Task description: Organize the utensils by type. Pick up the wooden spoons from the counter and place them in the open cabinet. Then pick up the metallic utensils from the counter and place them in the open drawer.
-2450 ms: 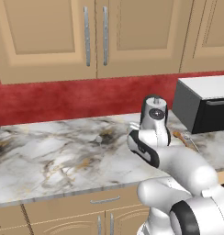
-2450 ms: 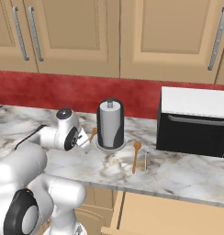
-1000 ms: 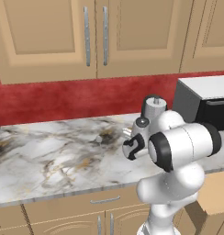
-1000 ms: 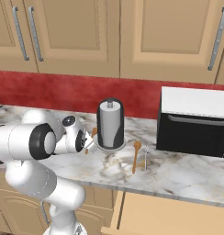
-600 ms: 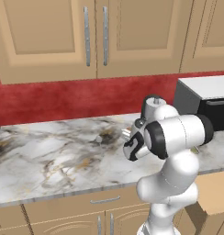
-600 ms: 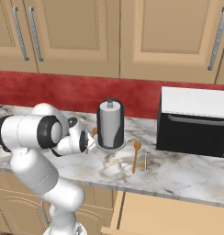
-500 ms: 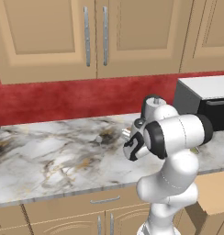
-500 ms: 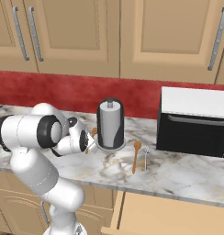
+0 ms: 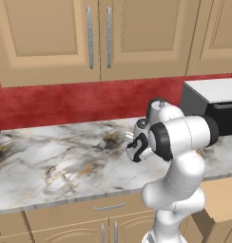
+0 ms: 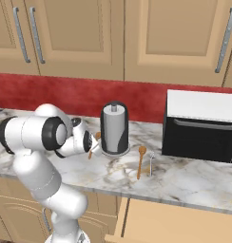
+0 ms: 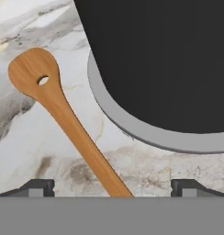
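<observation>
Fingers (image 11: 112,186): spread wide and bare, both dark tips low over the table, handle of a wooden spoon running up between them but touching neither.
Near wooden spoon (image 11: 63,119): lay flat on the marble, oval bowl with a small hole at its far end, just beside the grey base of the paper-towel holder, not touching it as far as could be told.
Same spoon, right base view (image 10: 94,144): mostly hidden behind the hand, only an orange-brown bit visible at the holder's left.
Second wooden spoon (image 10: 140,161): lay on the table to the right of the holder, between it and the black oven, bowl toward the wall.
Metal spoon (image 10: 151,163): thin, silver-grey, just beside the second wooden spoon and roughly parallel to it.
Paper-towel holder (image 10: 114,129): dark cylinder, upright on a round grey base, near the red backsplash.
Oven (image 10: 201,126): black box with white top, at the right end of the table.
Table (image 9: 51,163): white-grey marble with brown and black veins.
Drawer (image 10: 184,223): pulled out below the table edge at lower right, light tan, inside hard to make out.
Wall cabinets (image 9: 96,38): tan doors with silver bar handles, all seen shut.
</observation>
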Tool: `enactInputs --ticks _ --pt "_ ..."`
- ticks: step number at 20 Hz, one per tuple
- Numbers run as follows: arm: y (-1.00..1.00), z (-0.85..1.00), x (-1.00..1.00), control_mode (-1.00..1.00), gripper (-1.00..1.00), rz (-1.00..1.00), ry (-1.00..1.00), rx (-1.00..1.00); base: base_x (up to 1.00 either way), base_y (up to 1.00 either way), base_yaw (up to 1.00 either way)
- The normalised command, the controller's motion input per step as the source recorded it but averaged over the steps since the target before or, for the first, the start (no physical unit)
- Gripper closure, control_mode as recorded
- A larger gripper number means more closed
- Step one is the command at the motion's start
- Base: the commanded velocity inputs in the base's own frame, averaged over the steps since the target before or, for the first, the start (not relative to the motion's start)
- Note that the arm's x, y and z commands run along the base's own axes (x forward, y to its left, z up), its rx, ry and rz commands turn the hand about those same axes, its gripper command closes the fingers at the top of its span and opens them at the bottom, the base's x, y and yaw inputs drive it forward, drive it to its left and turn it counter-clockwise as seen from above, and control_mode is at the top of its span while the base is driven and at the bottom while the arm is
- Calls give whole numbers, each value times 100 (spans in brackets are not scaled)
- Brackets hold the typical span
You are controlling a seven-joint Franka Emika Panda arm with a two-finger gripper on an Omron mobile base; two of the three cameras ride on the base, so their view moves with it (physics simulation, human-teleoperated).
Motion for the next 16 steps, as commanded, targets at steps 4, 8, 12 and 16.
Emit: enactInputs --ticks 4,8,12,16 --pt "0 -25 15 -100 -100 1 6 0 0 0 0" --pt "0 -31 10 -100 -100 2 2 0 0 0 0" --pt "1 -34 3 -100 -100 1 0 3 0 0 0" --pt "8 -45 0 -100 100 0 0 5 0 0 0"
